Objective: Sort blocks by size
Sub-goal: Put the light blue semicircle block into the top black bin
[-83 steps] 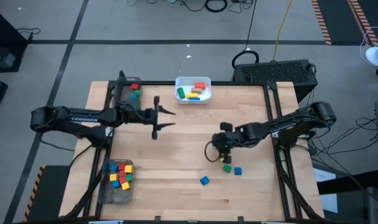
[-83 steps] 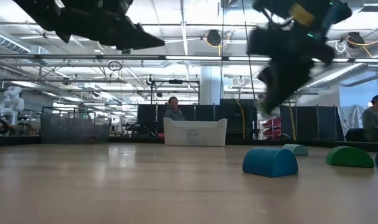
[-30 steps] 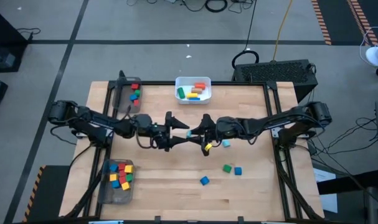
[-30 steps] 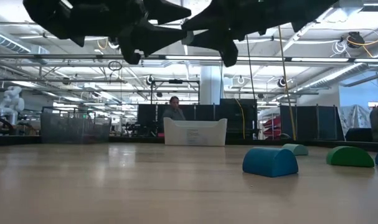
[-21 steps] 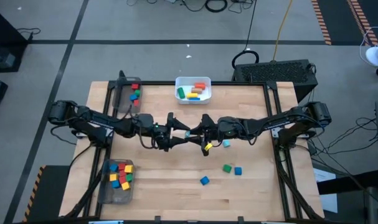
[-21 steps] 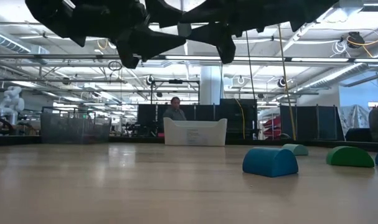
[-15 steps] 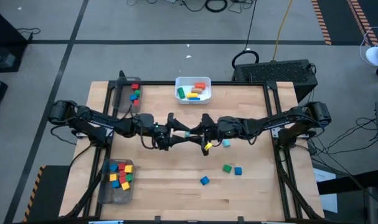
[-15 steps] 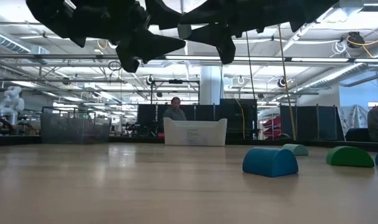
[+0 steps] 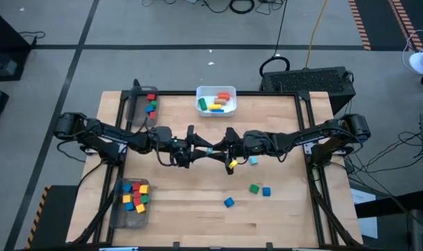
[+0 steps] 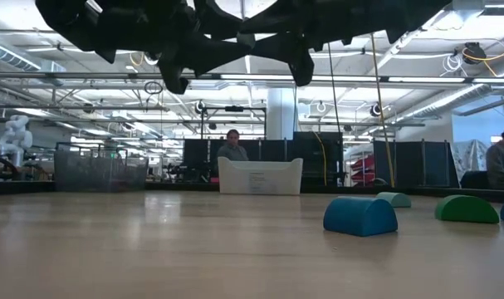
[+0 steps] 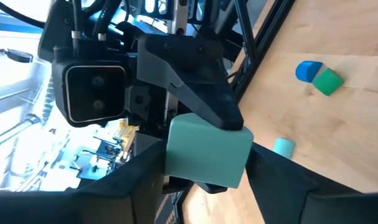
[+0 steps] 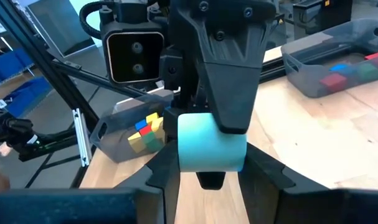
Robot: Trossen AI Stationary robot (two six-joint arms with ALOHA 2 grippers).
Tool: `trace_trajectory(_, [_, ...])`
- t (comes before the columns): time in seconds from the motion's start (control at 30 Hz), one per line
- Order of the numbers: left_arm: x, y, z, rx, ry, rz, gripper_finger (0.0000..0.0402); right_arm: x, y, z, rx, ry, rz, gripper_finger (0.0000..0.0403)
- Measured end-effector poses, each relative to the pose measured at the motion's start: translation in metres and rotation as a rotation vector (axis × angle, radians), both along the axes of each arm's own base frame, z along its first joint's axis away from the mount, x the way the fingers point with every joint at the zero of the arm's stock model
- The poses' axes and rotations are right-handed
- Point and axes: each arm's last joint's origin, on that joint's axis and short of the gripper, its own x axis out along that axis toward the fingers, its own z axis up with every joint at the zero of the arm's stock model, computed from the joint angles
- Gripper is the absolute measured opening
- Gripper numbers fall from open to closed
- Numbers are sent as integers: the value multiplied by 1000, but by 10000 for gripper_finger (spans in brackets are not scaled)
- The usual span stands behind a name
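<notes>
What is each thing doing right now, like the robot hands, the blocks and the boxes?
left gripper, shut on the teal block, above mid-table.
right gripper, shut on the teal block too, facing the left one.
teal block, held in the air between both.
white bin, open, with blocks inside.
green block, lying loose on the table.
</notes>
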Motion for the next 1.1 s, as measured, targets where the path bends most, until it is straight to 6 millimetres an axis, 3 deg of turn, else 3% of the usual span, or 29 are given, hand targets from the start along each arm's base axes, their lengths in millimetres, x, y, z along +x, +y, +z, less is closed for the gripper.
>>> trace_trajectory(0.3, [0, 0, 0, -38, 0, 2, 173, 0, 0, 0, -12, 1, 4, 120])
trace_trajectory(0.7, [1, 6, 5, -242, -48, 219, 173, -3, -15, 4, -58, 9, -45, 198])
trace_trajectory(0.87, [-4, 11, 13, -259, -104, 372, 173, -20, -26, 15, -68, 81, -104, 206])
trace_trajectory(1.1, [-18, 34, 22, -370, -107, 605, 172, -52, -33, 16, -182, 269, -357, 199])
